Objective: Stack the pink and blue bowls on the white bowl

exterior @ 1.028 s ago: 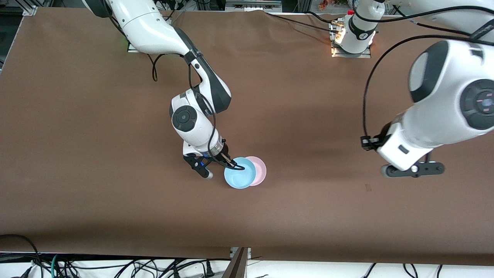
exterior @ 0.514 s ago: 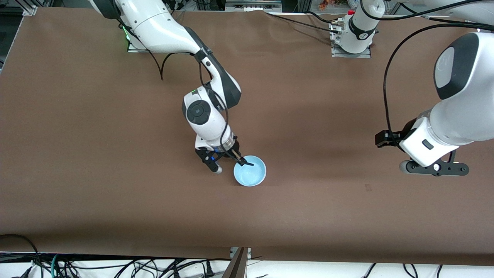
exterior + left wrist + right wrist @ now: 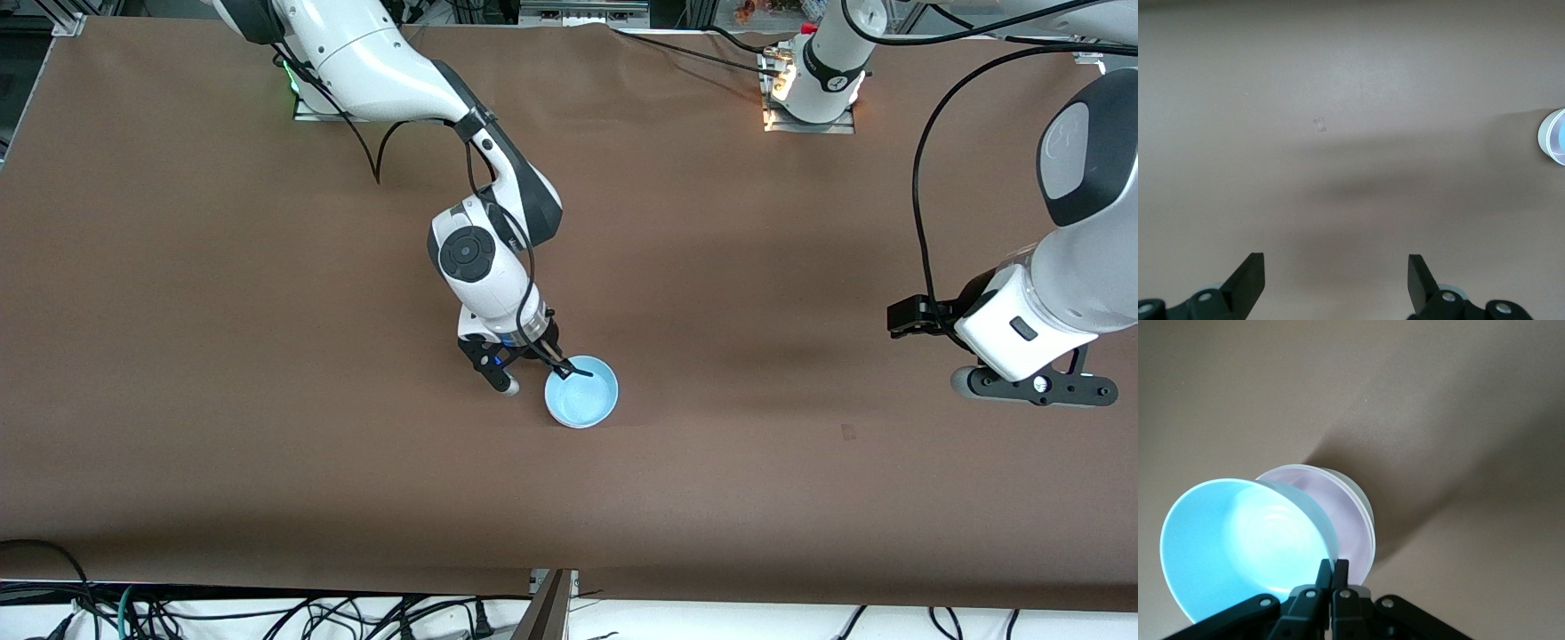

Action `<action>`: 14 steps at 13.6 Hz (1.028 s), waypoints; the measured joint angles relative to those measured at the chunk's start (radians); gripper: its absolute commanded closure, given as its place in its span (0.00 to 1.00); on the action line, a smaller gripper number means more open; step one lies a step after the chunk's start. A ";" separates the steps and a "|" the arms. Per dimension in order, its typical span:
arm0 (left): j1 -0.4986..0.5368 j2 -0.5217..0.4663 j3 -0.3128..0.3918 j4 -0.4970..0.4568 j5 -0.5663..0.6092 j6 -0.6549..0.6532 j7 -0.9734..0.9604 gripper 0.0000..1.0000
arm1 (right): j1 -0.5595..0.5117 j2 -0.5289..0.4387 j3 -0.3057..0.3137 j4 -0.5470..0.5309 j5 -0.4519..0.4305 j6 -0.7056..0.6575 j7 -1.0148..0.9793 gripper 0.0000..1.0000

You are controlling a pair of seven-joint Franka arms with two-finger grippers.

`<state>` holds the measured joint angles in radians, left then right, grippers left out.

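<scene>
Now blue bowl (image 3: 582, 397) in right tool (image 3: 569, 367)

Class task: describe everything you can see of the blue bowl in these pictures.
The blue bowl is small, round, plain and light sky-blue, seemingly smooth plastic, empty inside. The right gripper is shut on its rim. In the right wrist view it sits tilted above the pink bowl, which nests in the white bowl, mid-table.

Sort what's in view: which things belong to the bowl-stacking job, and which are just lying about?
Part of the job:
- blue bowl, held by its rim in the right gripper, above the other two
- pink bowl, nested in the white one
- white bowl, at the bottom
- left gripper, open, waiting over bare table

Lying about:
- cables below the table's edge
</scene>
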<state>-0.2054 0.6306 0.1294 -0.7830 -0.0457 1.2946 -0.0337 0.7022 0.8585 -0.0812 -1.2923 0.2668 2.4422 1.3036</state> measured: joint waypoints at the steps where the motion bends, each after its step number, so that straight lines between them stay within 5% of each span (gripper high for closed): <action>1: 0.000 0.000 0.000 -0.001 0.000 0.000 0.001 0.06 | 0.000 0.004 0.000 0.000 -0.001 0.000 0.000 1.00; 14: 0.004 -0.001 0.000 -0.003 0.000 0.000 0.002 0.00 | 0.000 0.021 -0.001 -0.001 -0.005 0.000 -0.001 1.00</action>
<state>-0.2011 0.6291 0.1292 -0.7860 -0.0457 1.2946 -0.0312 0.7022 0.8791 -0.0821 -1.2931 0.2618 2.4418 1.3027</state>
